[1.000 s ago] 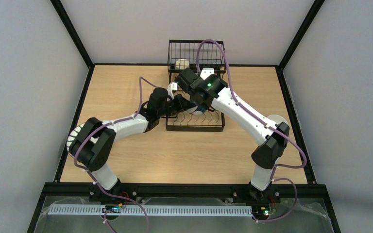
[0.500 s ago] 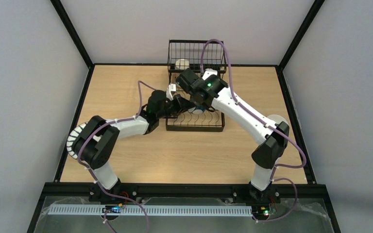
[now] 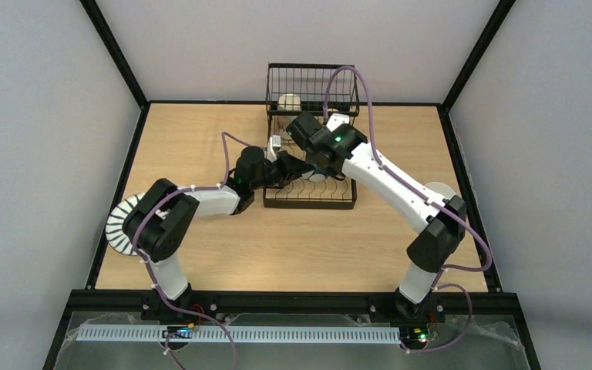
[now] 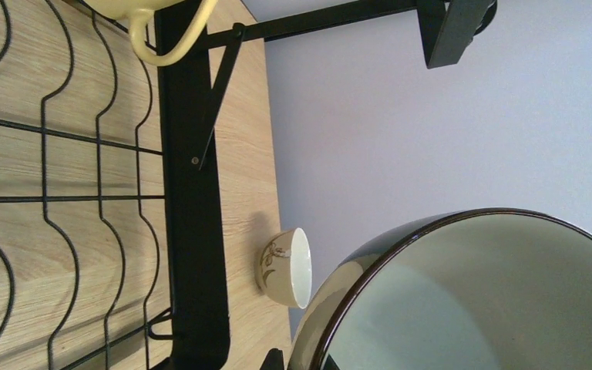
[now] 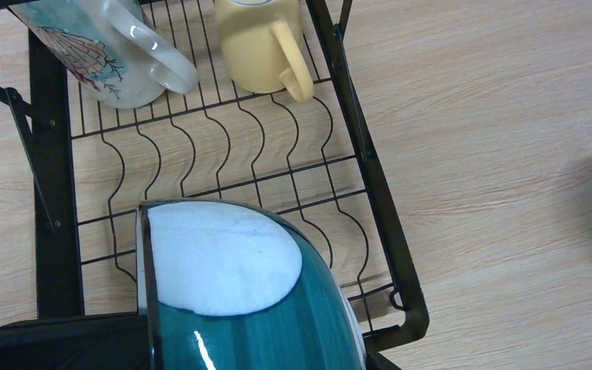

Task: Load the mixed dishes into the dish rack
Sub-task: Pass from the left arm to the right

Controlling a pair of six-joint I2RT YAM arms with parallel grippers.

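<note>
The blue-outside white bowl (image 3: pixel 318 176) stands on edge over the lower level of the black wire dish rack (image 3: pixel 308 202). Both grippers meet at it. In the left wrist view its pale inside (image 4: pixel 478 301) fills the lower right, and my left gripper (image 4: pixel 301 361) has its tips either side of the dark rim. In the right wrist view its teal outside and white base (image 5: pixel 277 324) cover my right fingers. A yellow mug (image 5: pixel 258 38) and a painted beige mug (image 5: pixel 92 46) sit in the rack (image 5: pixel 370 169).
Another beige mug (image 3: pixel 289 102) sits in the raised upper basket. A cream bowl with a brown flower (image 4: pixel 284 267) stands on the table right of the rack. A striped plate (image 3: pixel 117 227) lies at the left edge, partly under an arm.
My left gripper has hardly moved and is still at the bowl. My right gripper has shifted slightly down and right. The bowl now shows more white from above.
</note>
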